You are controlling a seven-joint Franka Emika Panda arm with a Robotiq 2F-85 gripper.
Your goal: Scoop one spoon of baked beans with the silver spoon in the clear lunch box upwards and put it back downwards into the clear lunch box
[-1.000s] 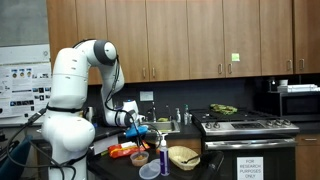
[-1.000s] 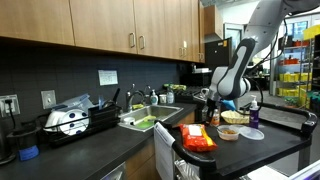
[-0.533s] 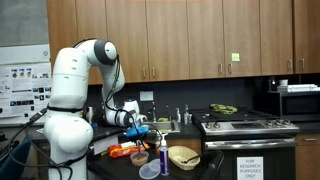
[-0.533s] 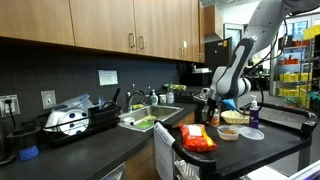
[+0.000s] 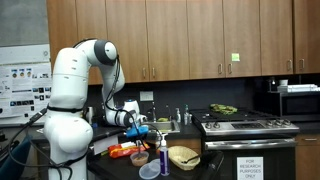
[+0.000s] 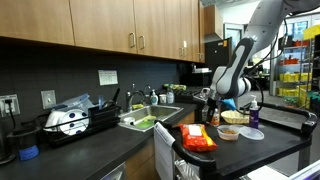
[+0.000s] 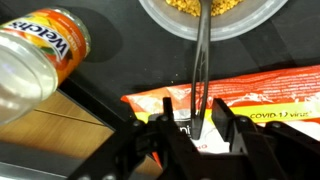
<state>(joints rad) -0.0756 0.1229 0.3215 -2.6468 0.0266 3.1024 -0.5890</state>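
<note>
Gripper (image 7: 200,120) part open around spoon (image 7: 201,60) handle, tip in beans (image 7: 235,6). Lift slowly, keep level, stay over lunch box (image 7: 165,22).

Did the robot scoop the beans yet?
No finished scoop shows. Right now the silver spoon has its handle between the gripper fingers and its tip down in the baked beans inside the clear lunch box. Left to do: lift one spoonful up, then put it back down.

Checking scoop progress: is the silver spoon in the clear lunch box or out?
In: in the wrist view the silver spoon, loosely between the gripper fingers, reaches over the clear lunch box rim into the beans.
</note>
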